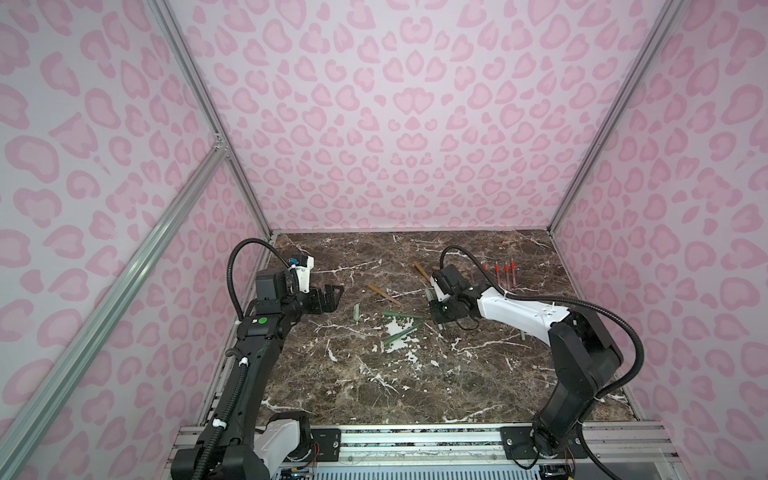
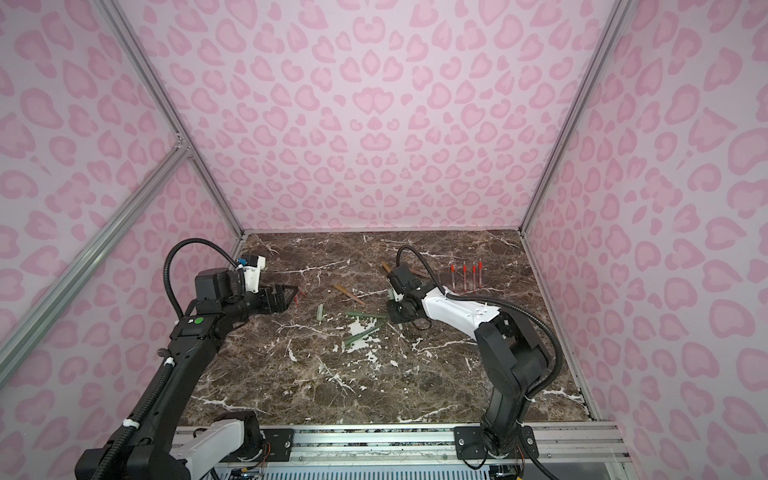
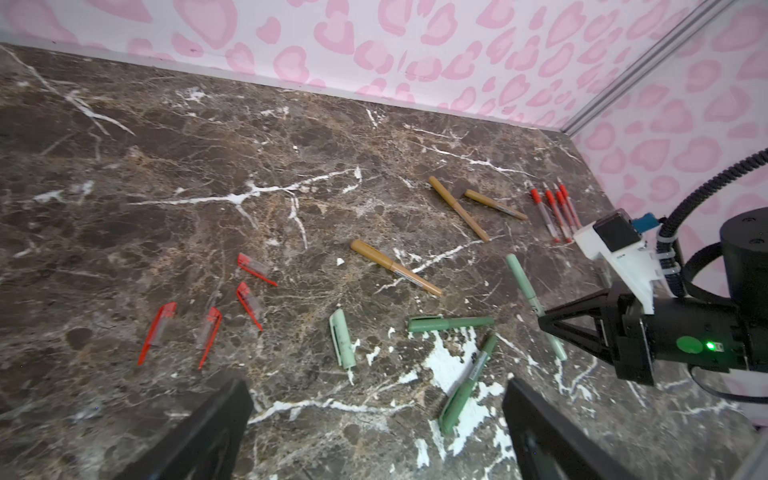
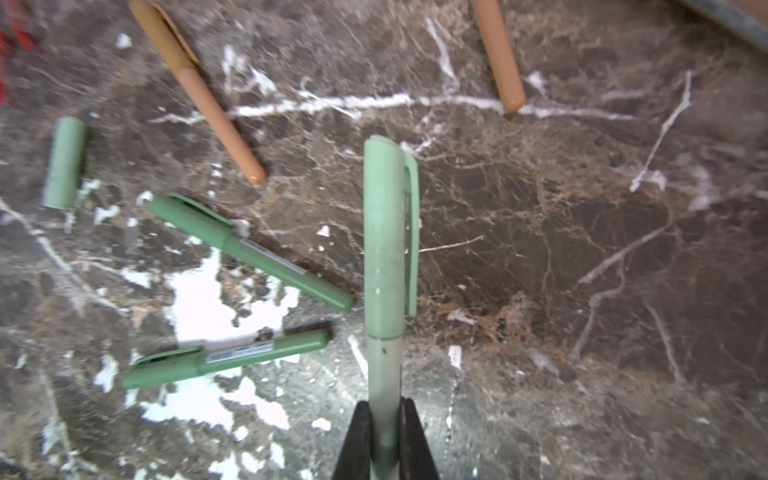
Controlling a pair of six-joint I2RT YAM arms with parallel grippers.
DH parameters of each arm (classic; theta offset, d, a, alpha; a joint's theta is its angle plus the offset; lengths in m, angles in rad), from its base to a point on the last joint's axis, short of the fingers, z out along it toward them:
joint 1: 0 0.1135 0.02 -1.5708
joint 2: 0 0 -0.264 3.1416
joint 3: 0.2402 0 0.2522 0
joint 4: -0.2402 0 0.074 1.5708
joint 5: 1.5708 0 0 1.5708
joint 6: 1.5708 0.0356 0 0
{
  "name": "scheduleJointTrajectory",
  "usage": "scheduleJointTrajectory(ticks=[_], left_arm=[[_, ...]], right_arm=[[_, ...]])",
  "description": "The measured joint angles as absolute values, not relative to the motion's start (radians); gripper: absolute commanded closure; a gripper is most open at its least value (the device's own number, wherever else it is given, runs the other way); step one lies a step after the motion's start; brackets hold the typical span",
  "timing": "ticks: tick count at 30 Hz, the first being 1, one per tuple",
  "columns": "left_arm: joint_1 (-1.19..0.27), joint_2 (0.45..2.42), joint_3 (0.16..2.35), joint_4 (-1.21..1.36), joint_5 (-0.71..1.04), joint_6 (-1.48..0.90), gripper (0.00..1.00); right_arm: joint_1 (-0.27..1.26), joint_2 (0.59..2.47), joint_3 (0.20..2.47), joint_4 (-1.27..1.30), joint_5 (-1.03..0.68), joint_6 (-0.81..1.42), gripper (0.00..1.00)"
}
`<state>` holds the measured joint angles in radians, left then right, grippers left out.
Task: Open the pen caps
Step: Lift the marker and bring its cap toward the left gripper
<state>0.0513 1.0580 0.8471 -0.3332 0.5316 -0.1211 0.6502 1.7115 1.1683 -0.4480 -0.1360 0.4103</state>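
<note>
Right wrist view: your right gripper is clamped narrow on the bare barrel of the pale green pen. Its cap is seated on the far end, clip showing. The pen's rear end is cut off between the fingers at the frame edge, and you cannot tell whether the pen is clear of the marble table. Beside it lie two dark green pens, both capped, a loose pale green cap that is blurred, and tan pens, one cut off by the frame. Red smears at that view's edge are too blurred to name. Left wrist view: the left gripper stands wide with nothing between its fingers, which show only as two dark slabs. Four red caps lie scattered on the table ahead of it, well apart from four uncapped red pen bodies lined up side by side near the far right corner. In both top views the right wrist hides most of the held pen; only a pale sliver shows. In a top view the red caps barely peek past the left gripper.
</note>
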Motion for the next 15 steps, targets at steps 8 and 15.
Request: scheduleJointTrajectory(ticks=[8,15], left_arm=[[0.045,1.069,0.824,-0.265,0.669,-0.223,0.07],[-0.015,1.112,0.786,-0.194,0.746,-0.324,0.19]], right_arm=[[0.775,1.647,1.161,-0.262,-0.217,0.509,0.99],[0.87,1.692,1.26,-0.132,-0.268,0.553,1.0]])
